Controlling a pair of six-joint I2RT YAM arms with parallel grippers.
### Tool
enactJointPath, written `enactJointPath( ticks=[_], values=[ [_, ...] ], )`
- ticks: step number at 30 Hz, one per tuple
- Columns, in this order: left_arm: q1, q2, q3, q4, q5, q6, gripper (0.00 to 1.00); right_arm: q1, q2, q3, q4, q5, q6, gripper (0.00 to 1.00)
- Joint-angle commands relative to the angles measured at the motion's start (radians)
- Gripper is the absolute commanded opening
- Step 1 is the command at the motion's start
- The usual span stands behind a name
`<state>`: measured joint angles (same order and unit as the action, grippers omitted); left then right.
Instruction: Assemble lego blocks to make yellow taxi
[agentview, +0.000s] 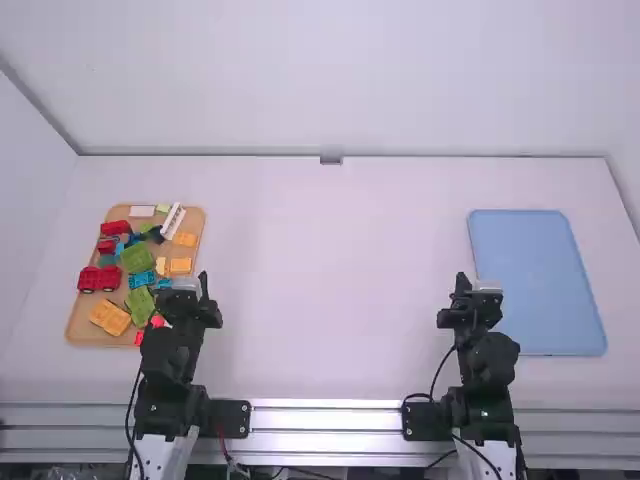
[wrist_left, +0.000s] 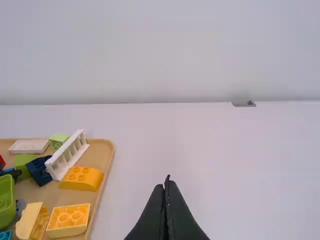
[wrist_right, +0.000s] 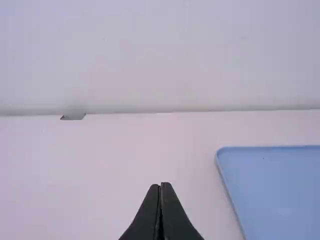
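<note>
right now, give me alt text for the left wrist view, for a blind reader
Toy blocks in yellow, green, white and blue lie on a tan tray on a white table; the left gripper, jaws shut, holds nothing.

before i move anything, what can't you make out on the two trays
High view: near right corner of tan tray, hidden by left arm.
Left wrist view: red piece, cut off by left edge.
Right wrist view: far right corner of blue tray, cut off by right edge.
</note>
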<state>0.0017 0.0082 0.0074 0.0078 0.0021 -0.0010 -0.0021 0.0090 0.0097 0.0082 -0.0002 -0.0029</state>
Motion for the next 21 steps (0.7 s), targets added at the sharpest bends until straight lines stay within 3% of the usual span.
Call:
enactJointPath(
  ticks=[1,10,21],
  values=[
    [0.0,0.0,0.0,0.0,0.0,0.0,0.0,0.0,0.0,0.0,0.0,0.0,0.001,0.0],
    [-0.001,0.034,0.025,-0.006,-0.016,-0.016,0.04,0.011,0.042,0.028,0.005,-0.021,-0.019,0.04],
    [-0.008,0.191,0.148,-0.039,-0.085,-0.062,0.17,0.071,0.258,0.187,0.029,-0.08,-0.074,0.17]
  ],
)
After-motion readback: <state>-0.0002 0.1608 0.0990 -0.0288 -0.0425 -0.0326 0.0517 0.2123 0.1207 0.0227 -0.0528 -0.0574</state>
